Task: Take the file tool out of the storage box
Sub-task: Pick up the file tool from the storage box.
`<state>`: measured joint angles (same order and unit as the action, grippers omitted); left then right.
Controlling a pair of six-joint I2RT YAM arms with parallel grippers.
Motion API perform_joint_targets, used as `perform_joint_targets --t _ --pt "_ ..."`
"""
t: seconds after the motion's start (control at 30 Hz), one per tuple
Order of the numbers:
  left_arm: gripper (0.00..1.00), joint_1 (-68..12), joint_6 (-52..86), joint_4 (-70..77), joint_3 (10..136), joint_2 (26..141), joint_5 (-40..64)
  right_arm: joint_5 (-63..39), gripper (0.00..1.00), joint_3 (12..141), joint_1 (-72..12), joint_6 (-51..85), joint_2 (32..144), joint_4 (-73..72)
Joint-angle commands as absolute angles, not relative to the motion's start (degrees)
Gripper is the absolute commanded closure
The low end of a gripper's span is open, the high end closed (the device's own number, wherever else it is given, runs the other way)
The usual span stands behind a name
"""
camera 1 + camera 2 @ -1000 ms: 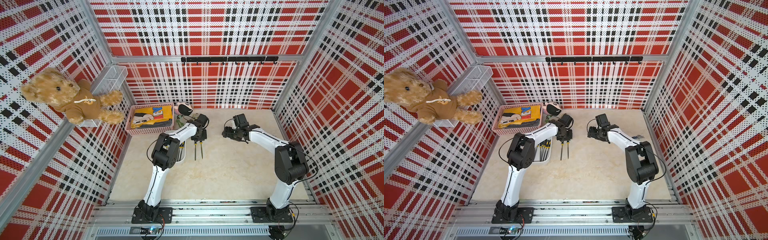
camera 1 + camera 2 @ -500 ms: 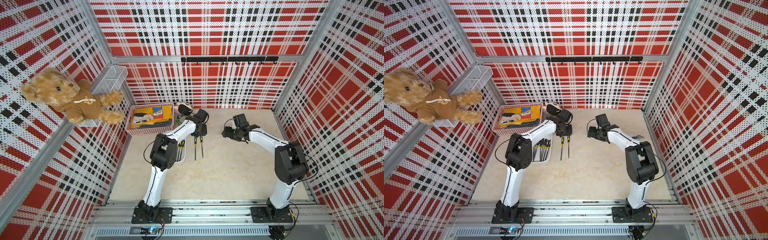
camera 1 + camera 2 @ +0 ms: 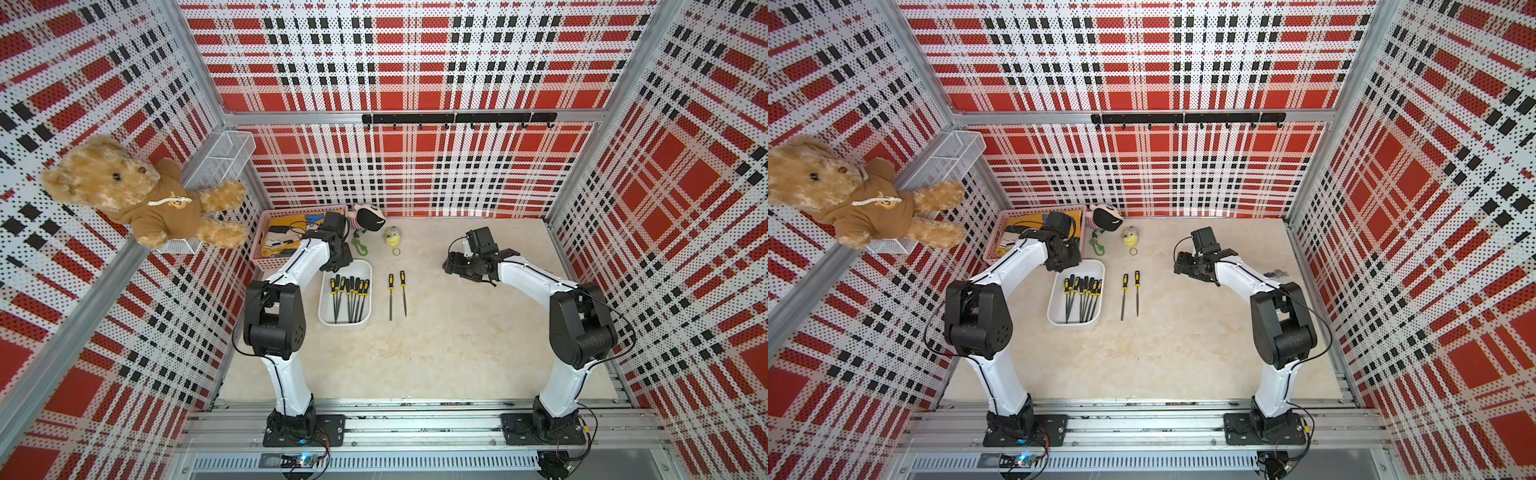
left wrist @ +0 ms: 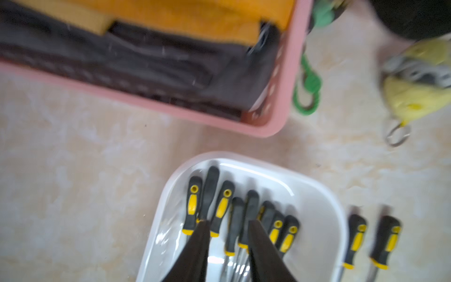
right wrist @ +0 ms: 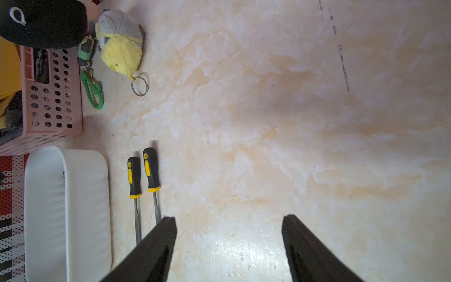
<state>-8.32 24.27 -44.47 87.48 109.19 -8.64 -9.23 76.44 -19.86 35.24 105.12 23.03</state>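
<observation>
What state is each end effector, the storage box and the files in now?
left end effector, open, holding nothing
right end effector, open wide, empty
storage box, upright, not emptied
boxed files, lying in a row inside
two files, out, side by side on the table
pink basket, filled with yellow and dark items

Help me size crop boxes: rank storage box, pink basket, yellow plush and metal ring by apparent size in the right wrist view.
1. storage box
2. pink basket, close behind; both cut off by the frame, so unsure
3. yellow plush
4. metal ring
</observation>
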Motion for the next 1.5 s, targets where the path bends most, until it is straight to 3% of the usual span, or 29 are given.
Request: perform_joint_targets --t 0.0,0.77,1.03,1.47 --pt "0.67 -7.88 22.85 -42.03 85.59 109.28 -9.22 -9.49 0.24 78.11 -20.13 35.25 105.99 22.86" --pt "0.71 -8.55 22.5 -38.62 82.29 115.01 -7.48 -8.78 0.24 77.17 -20.13 35.23 106.4 23.76" --pt "0.78 -9.67 22.14 -38.55 80.56 114.87 -7.07 -8.86 0.24 76.71 -20.13 35.77 106.53 23.27" --pt "0.75 -9.15 22.54 -38.32 78.57 115.23 -8.52 -8.69 0.24 76.27 -20.13 35.51 106.6 23.47"
